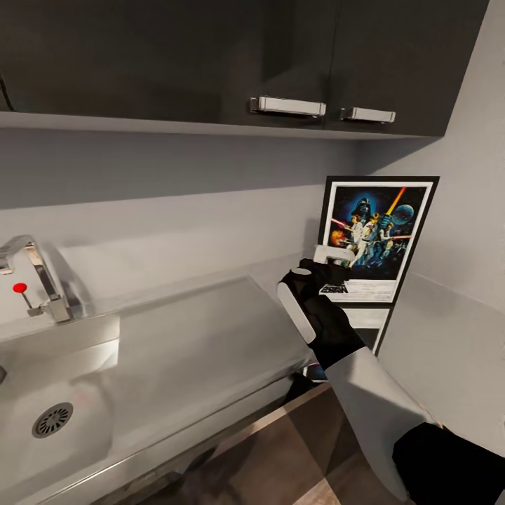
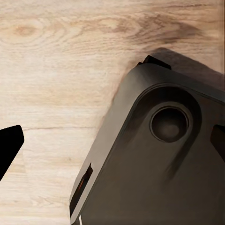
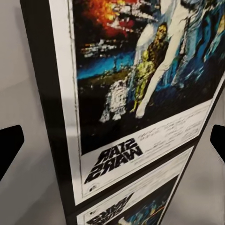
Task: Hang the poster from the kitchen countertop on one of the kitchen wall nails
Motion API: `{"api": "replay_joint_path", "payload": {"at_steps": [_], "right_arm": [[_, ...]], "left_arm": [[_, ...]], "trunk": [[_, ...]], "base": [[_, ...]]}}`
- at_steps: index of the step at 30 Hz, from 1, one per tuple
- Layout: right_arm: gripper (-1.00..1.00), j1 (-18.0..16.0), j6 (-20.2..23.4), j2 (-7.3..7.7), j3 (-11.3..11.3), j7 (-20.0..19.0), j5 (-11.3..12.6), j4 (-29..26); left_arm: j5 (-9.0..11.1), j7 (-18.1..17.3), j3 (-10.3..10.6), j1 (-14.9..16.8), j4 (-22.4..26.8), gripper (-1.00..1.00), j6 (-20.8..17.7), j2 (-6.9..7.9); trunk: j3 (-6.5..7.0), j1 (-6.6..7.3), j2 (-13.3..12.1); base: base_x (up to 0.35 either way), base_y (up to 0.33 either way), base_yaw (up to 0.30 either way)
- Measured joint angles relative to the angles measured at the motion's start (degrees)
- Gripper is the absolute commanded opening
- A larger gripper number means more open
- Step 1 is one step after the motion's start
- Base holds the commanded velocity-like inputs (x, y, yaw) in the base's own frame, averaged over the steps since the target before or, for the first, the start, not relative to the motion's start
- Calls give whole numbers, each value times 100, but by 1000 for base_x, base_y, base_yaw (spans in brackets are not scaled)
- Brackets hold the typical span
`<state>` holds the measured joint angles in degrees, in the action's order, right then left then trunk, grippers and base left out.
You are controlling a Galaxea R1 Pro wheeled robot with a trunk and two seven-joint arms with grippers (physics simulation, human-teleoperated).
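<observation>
The poster (image 1: 379, 231) stands upright at the back right corner of the steel kitchen countertop (image 1: 210, 330), leaning on the wall. It has a black frame, a white border and a blue space scene. My right gripper (image 1: 335, 256) is open just in front of its lower left part. In the right wrist view the poster (image 3: 140, 93) is very close, between the spread fingertips of the right gripper (image 3: 112, 143), and it is mirrored in the steel below. My left gripper (image 2: 112, 145) hangs open over the wooden floor (image 2: 56, 70). The wall nail is out of view.
A sink (image 1: 56, 414) with a tap (image 1: 42, 273) is set into the countertop at left. Dark upper cabinets (image 1: 287, 105) overhang the worktop. A pale side wall (image 1: 463, 231) closes the corner right of the poster. The robot's dark base (image 2: 159, 159) lies under the left gripper.
</observation>
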<state>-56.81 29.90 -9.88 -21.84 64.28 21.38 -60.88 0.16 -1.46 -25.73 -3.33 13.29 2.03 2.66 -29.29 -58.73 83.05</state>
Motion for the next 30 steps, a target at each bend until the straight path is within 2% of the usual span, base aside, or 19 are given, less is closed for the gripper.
{"api": "replay_joint_path", "payload": {"at_steps": [14,18,22,30], "right_arm": [[100,0,0,0,0,-3,0,18],[100,0,0,0,0,-8,0,27],[100,0,0,0,0,-9,0,36],[100,0,0,1,0,-9,1,45]], "left_arm": [[0,2,-6,0,0,100,0,0],[0,1,-8,0,1,100,5,16],[1,-5,-7,0,1,100,8,101],[0,-6,-7,0,1,100,8,107]], "trunk": [[0,0,0],[0,0,0],[0,0,0],[0,0,0]], "base": [[21,-86,0],[5,-13,0],[0,-1,0],[0,60,0]]}}
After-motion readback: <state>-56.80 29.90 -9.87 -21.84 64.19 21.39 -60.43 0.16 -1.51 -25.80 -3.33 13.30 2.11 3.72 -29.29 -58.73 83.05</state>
